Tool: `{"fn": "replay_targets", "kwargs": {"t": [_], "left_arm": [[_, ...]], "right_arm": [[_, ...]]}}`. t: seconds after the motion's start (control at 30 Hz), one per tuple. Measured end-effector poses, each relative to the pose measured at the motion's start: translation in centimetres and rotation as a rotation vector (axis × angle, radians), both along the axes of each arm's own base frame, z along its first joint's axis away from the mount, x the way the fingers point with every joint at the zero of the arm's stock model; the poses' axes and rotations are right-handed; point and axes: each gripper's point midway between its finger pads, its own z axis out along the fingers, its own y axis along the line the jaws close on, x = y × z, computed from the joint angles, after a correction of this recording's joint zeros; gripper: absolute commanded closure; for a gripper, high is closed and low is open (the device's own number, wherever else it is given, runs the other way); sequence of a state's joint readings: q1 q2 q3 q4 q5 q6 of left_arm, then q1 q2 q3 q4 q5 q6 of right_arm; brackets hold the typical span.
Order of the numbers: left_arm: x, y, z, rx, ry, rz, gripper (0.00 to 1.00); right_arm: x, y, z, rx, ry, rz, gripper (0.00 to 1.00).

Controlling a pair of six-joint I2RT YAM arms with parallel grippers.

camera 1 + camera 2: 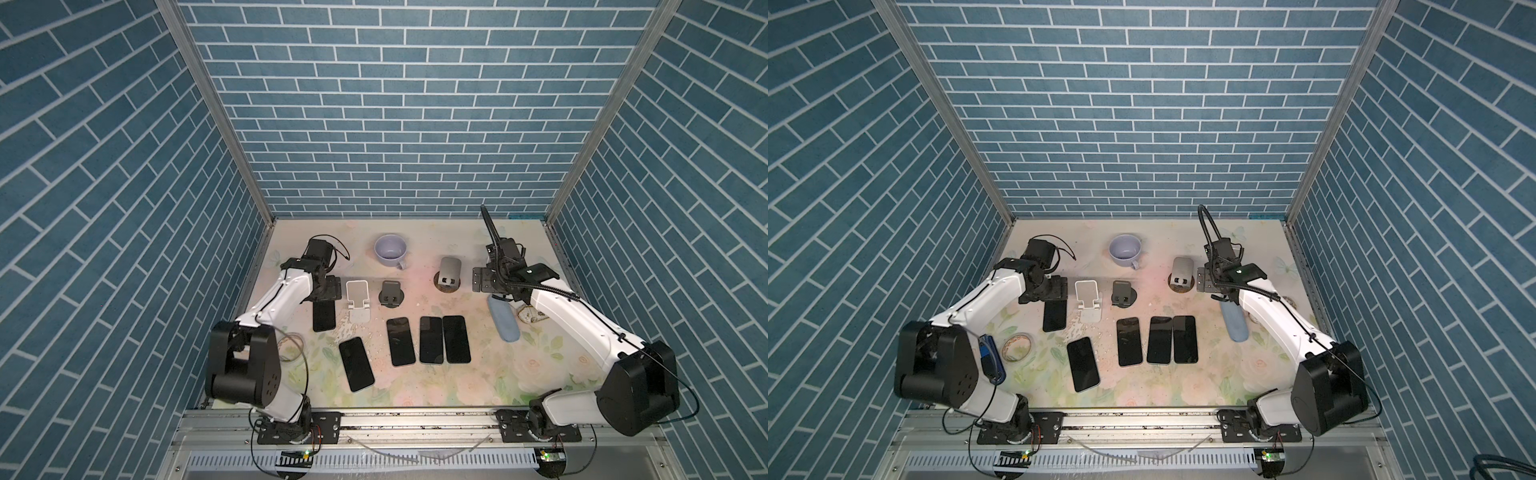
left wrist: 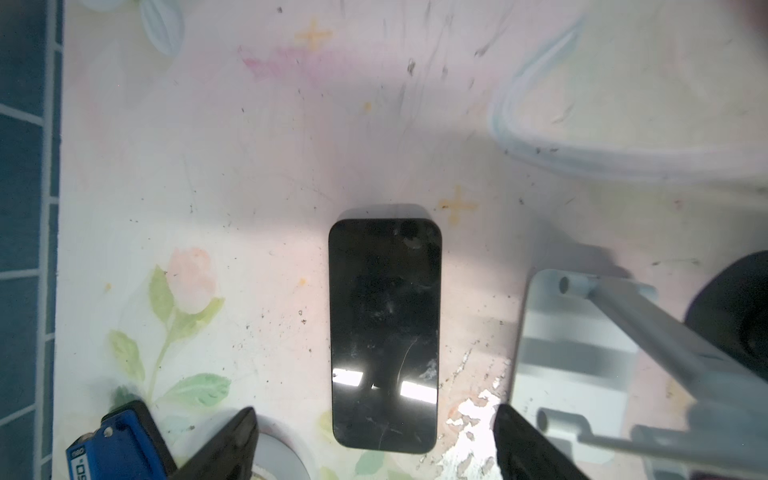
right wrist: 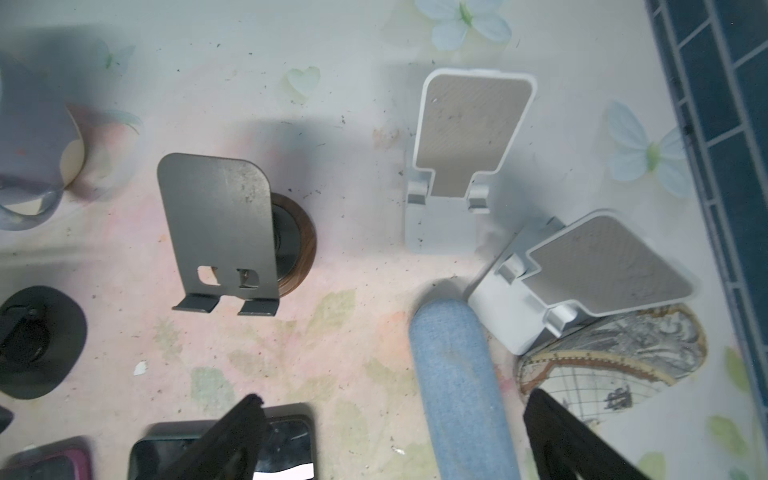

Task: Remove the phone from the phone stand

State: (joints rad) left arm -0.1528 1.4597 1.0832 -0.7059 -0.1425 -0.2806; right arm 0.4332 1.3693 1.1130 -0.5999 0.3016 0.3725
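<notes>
- Left wrist view: phone (image 2: 384,332) flat on table (image 2: 208,166), screen up, off its stand.
- Lies between the fingers of left gripper (image 2: 374,411); jaws spread wide, a gap on each side, no contact with the phone.
- White phone stand (image 2: 582,345) just beside the phone, apart from it.
- In both top views, phone just left of the white phone stand, on the far-left part of the table, its far end under the left gripper.
- Dark stand (image 1: 391,293) right of the white one; grey stand (image 1: 450,272) on a round base further right.
- Lilac mug (image 1: 390,249) farther back, behind the dark stand.
- Single phone (image 1: 356,370) flat and angled, nearer than the white phone stand.
- Row of three phones (image 1: 430,340) side by side at mid-table, screens up.
- Tape roll (image 1: 1017,347) near left, beside the left arm.
- Right wrist view: right gripper (image 3: 394,395) jaws spread, pinching nothing.
- Blue pouch (image 3: 457,386) on the table between the fingers, a gap on each side.
- Upright silver stand (image 3: 469,137) and skewed silver stand (image 3: 590,274) on the right side of the table.
- Skewed one overlapping the edge of a map-print disc (image 3: 602,365).
</notes>
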Motion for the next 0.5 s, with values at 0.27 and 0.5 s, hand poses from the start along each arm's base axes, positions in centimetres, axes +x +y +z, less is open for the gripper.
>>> {"fn": "replay_targets", "kwargs": {"t": [0.27,0.5], "left_arm": [[-1.5,0.8,5.0,-0.018,-0.307,0.017,0.0],[-3.6,3.2,7.1,0.06,-0.509,0.089,0.0]], "right_arm": [[0.9,-5.0,1.4,-0.116,-0.168,-0.051,0.01],[1.6,-9.0,-3.2,-0.2,-0.2,-0.082,0.02]]}}
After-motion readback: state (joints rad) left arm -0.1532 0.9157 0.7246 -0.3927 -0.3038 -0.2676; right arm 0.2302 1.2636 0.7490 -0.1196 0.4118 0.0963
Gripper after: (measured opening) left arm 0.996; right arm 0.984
